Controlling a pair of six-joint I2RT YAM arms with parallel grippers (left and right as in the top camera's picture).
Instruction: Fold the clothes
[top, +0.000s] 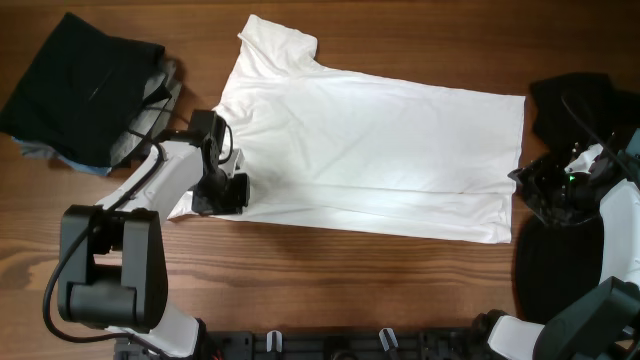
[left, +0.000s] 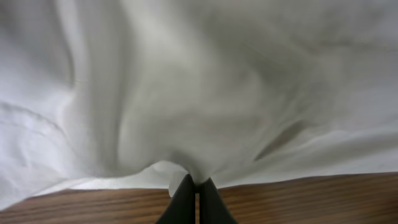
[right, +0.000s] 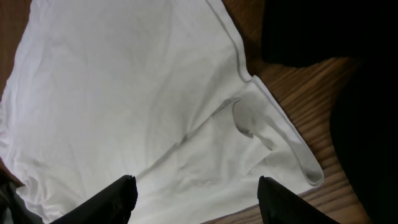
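A large plain white T-shirt (top: 370, 150) lies spread flat across the middle of the wooden table, sleeve toward the far left, hem toward the right. No print shows on it. My left gripper (top: 222, 195) is shut on the shirt's near left edge; the left wrist view shows the closed fingers (left: 196, 185) pinching a fold of white cloth (left: 205, 93). My right gripper (top: 535, 190) is open just above the shirt's right hem, its fingers (right: 196, 193) spread wide over the white cloth (right: 124, 93) and its folded hem corner (right: 292, 149).
A pile of black, grey and blue garments (top: 90, 90) sits at the far left. A black garment (top: 580, 110) lies at the right edge, with more black cloth (top: 560, 270) below it. It also shows in the right wrist view (right: 323, 31).
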